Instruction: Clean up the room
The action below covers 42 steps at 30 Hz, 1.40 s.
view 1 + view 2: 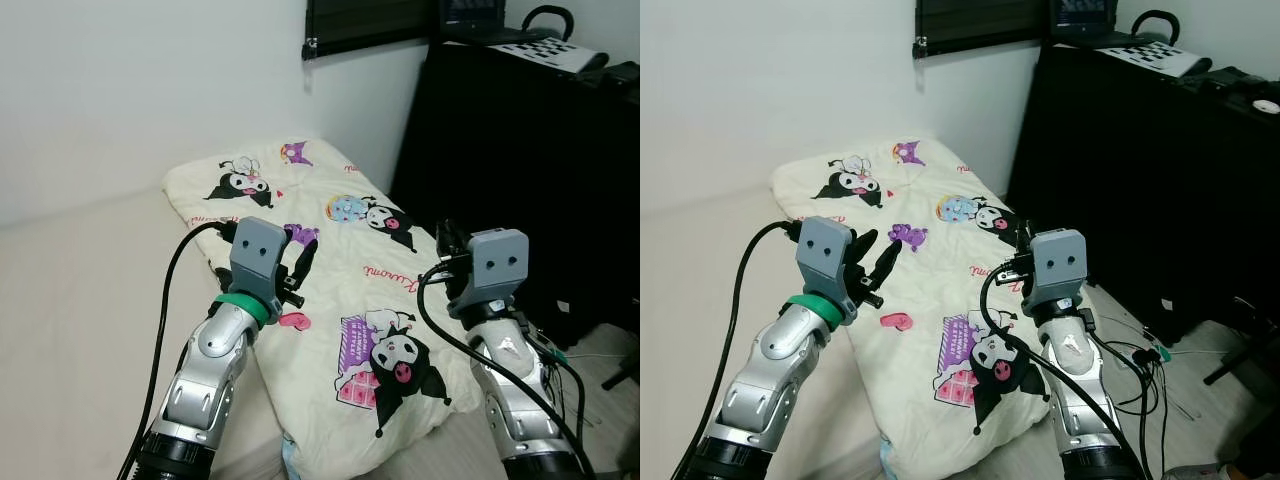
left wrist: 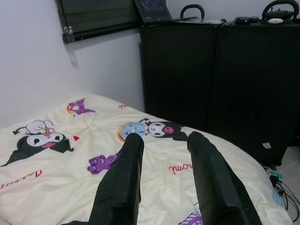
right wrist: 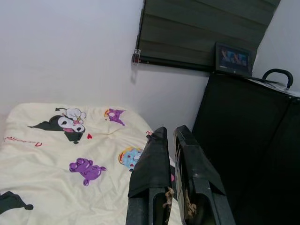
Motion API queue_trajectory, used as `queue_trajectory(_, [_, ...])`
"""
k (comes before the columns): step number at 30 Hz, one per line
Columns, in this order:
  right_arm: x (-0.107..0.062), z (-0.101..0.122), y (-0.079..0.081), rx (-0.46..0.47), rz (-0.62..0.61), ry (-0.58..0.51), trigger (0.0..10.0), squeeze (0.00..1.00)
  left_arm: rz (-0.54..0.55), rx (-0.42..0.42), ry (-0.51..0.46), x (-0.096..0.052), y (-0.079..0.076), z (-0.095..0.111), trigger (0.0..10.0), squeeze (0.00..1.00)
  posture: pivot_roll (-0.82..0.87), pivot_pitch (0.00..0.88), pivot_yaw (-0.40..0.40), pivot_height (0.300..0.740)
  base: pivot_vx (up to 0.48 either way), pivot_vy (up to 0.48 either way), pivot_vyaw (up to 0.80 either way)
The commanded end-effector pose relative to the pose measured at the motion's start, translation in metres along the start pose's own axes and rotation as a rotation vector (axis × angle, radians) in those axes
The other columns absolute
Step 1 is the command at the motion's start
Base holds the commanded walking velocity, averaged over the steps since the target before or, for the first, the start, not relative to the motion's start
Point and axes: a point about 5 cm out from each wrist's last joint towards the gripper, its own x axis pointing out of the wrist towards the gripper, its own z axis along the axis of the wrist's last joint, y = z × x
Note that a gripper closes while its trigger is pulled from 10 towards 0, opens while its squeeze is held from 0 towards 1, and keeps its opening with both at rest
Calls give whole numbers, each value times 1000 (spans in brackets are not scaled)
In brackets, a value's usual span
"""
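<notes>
Two grippers above cartoon-print blanket [image 1: 330,330]; red script lettering, perhaps unreadable.

Soft even indoor light, sharp, no glare

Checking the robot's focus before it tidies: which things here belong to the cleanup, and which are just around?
Job:
cartoon-print blanket, spread on the bed
left hand, open above the blanket
right hand, fingers close together, at the blanket's edge

Just around:
black cabinet
laptop on the cabinet
window blind
cables on the floor
</notes>
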Motion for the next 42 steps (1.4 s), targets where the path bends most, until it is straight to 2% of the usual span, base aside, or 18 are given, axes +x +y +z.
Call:
queue_trajectory(1, [-4,-6,2,-1,4,22,10000,0,-4,0,33,-3,-2,-7,10000,0,-142,55,43,739,0,0,0])
queue_trajectory(28, [-5,-6,7,13,14,14,10000,0,-14,-3,42,-5,-2,-12,10000,0,-142,56,48,739,0,0,0])
queue_trajectory(42, [-5,-7,9,13,21,19,10000,0,-12,0,44,-5,-1,-13,10000,0,-140,57,50,739,-288,0,0])
